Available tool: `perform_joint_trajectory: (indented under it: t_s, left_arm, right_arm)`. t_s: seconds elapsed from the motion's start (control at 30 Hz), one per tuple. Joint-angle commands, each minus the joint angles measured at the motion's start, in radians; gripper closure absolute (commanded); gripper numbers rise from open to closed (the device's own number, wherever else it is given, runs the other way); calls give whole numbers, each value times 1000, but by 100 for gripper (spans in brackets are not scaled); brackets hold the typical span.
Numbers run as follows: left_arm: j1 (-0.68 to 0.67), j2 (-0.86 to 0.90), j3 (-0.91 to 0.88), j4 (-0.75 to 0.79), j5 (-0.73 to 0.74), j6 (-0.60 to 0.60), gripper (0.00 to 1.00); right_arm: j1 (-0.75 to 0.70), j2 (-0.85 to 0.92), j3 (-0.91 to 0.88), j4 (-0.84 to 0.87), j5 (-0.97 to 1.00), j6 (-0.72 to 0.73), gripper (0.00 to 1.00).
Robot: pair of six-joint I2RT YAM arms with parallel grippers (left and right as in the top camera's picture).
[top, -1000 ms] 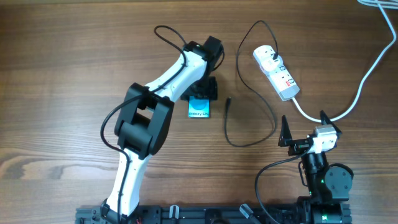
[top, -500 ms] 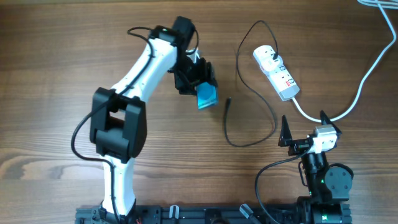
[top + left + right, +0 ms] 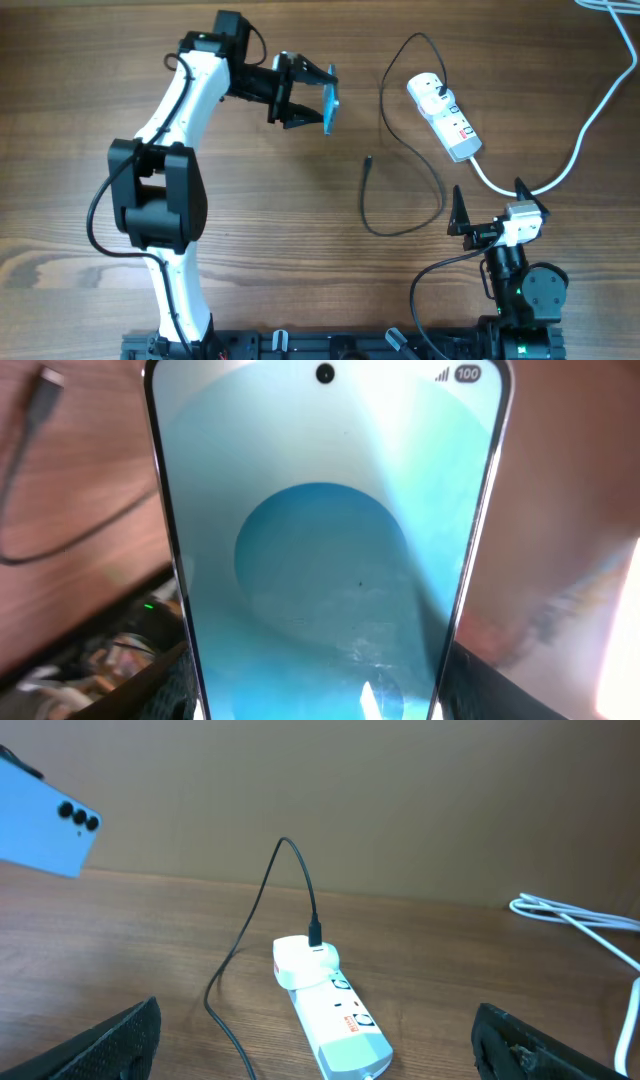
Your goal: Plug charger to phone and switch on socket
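My left gripper (image 3: 316,100) is shut on the phone (image 3: 330,104) and holds it above the table at the back, turned on edge. In the left wrist view its cyan-blue screen (image 3: 330,560) fills the frame between my fingers (image 3: 172,682). In the right wrist view its light-blue back (image 3: 45,830) hangs at the top left. The charger cable (image 3: 432,175) runs from its plug head (image 3: 424,86) in the white socket (image 3: 446,116) in a loop, and the connector tip (image 3: 369,160) lies free on the wood. My right gripper (image 3: 489,203) is open and empty, below the socket (image 3: 335,1020).
The socket's thick white cord (image 3: 590,120) curves off to the back right corner. The wooden table (image 3: 100,250) runs to every edge of the overhead view. The right arm's base (image 3: 520,290) stands at the front right. The charger cable (image 3: 250,940) lies left of the socket.
My left arm has lifted the phone off the table and swung it back, turning it from flat to on edge. The right arm, cable and socket have not moved.
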Motion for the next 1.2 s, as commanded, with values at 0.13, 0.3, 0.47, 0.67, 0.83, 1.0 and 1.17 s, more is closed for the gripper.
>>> perform_joint_trajectory:
  t_s: [0.13, 0.3, 0.47, 0.67, 0.83, 1.0, 1.17]
  left_arm:
    - [46, -43, 6, -1, 179, -77, 34]
    - [51, -43, 6, -1, 198, -76, 34]
    - [51, -43, 6, -1, 198, -77, 33]
    - [56, -43, 6, -2, 197, -78, 32]
    - [57, -43, 6, -2, 196, -129, 33]
    - [58, -43, 6, -2, 196, -126, 32]
    - [58, -43, 6, -2, 196, -125, 33]
  right_arm:
    - [1, -6, -1, 104, -108, 125, 0]
    - [1, -6, -1, 176, -539, 1094, 0]
    - [1, -6, 16, 761, -476, 1436, 0]
    - [1, 205, 576, -17, -591, 838, 0]
    - [1, 733, 1180, -963, -349, 487, 0]
    - [14, 962, 1280, -943, -740, 449, 0]
    - [412, 1155, 1427, -1083, -201, 487, 1]
